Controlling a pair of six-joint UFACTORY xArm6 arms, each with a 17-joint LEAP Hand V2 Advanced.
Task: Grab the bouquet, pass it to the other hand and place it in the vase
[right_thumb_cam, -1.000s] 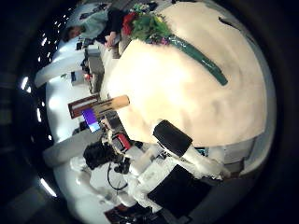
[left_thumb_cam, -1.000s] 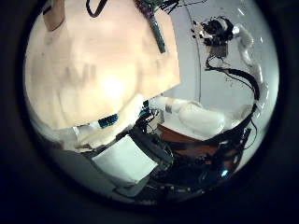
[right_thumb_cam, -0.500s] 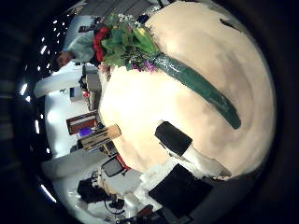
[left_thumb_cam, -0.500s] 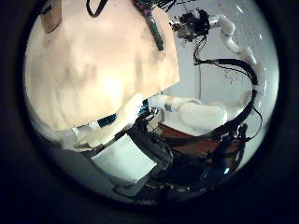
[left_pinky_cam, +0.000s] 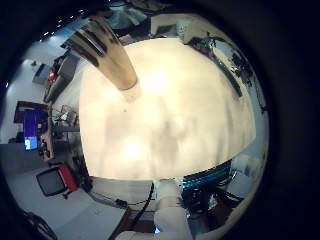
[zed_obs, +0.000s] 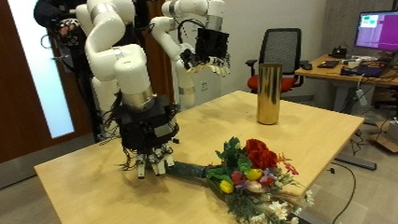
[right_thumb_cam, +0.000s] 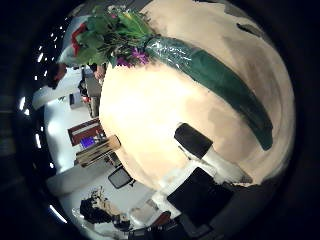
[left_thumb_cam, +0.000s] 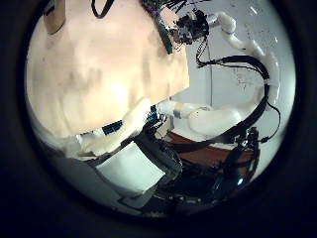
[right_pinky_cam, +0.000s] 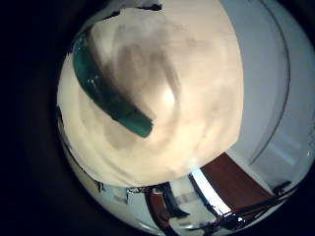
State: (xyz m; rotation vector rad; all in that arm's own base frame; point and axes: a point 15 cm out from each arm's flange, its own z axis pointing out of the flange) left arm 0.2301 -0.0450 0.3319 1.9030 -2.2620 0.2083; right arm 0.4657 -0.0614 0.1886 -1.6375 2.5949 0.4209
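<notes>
Bouquet (zed_obs: 245, 175) lies flat on the table (zed_obs: 87, 168) near the vase (zed_obs: 269, 93); right hand (zed_obs: 149, 159), fingers relaxed, hovers over its stem for pickup, left hand (zed_obs: 209, 49) empty, raised for handoff.

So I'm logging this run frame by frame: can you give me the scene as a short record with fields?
bouquet: lying on the table, green-wrapped stems toward the right robot hand
vase: gold, upright, on the table's far side, apart from the bouquet
right robot hand: low over the stem end, fingers pointing down, not closed on it
left robot hand: raised above the table, fingers relaxed, holding nothing
task stage: bouquet not yet picked up
</notes>
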